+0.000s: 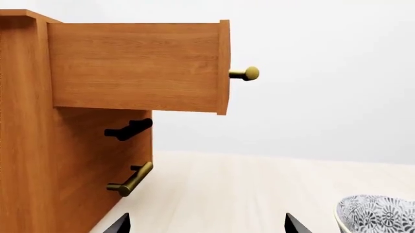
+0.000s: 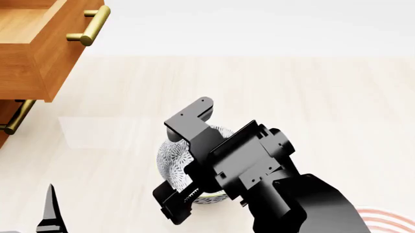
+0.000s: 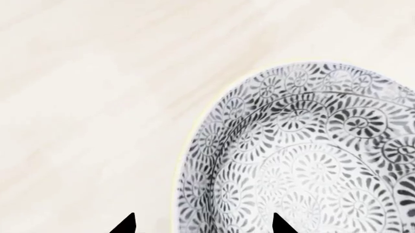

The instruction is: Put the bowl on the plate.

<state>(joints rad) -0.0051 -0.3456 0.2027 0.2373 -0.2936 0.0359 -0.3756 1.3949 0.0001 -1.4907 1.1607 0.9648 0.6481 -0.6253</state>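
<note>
The bowl, white with a dense grey floral pattern, stands on the pale wooden table near the middle of the head view, partly covered by my right arm. My right gripper hangs open over the bowl, one fingertip outside its rim and the other over its inside. A sliver of the plate, white with red rings, shows at the lower right of the head view. My left gripper is open with only bare table between its tips; the bowl lies off to one side of it.
A wooden cabinet stands at the far left with its top drawer pulled out, brass knob at its front. Lower handles stick out below it.
</note>
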